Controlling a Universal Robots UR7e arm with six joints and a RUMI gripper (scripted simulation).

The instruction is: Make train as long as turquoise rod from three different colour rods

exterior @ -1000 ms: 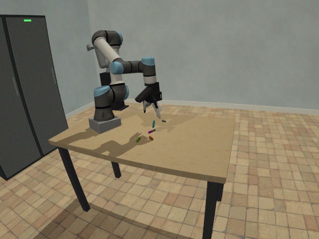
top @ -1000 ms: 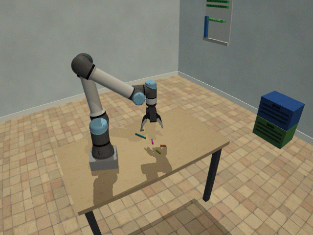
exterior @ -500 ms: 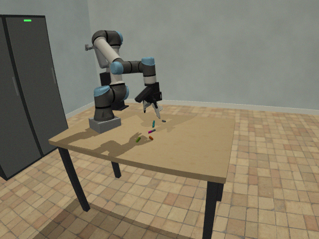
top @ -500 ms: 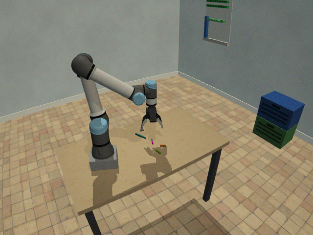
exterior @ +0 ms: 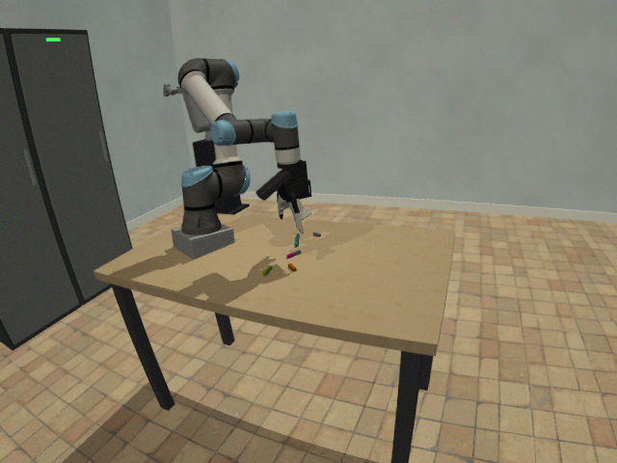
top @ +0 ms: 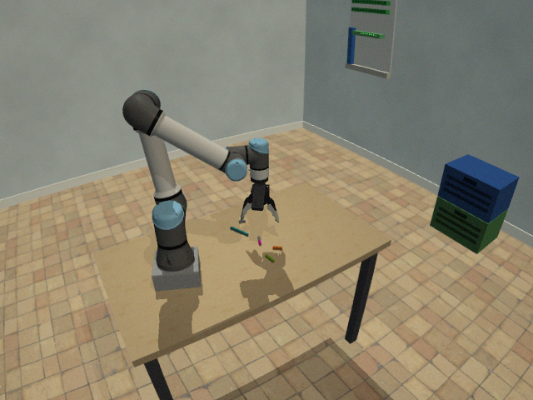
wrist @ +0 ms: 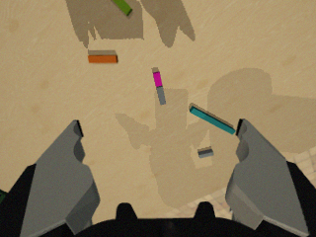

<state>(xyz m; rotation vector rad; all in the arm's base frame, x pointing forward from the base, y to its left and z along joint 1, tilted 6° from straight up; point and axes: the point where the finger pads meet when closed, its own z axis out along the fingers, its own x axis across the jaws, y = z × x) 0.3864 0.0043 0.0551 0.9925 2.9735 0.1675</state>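
Note:
My gripper (top: 259, 220) hangs open and empty above the table, over the rods; it also shows in the exterior view (exterior: 291, 219) and in the wrist view (wrist: 160, 145). The turquoise rod (wrist: 212, 118) lies flat at an angle near my right finger, seen also in the top view (top: 239, 231). A magenta rod (wrist: 157, 79) and a grey rod (wrist: 161, 95) lie end to end in one line, touching. An orange rod (wrist: 103, 58) and a lime rod (wrist: 120, 7) lie apart, farther off. A second short grey rod (wrist: 205, 152) lies alone below the turquoise one.
The arm's base (top: 175, 271) stands on the table's left part. A dark cabinet (exterior: 44, 179) stands beside the table, and a blue and green box stack (top: 473, 202) is off to the right. The table's far edge shows at the wrist view's bottom right.

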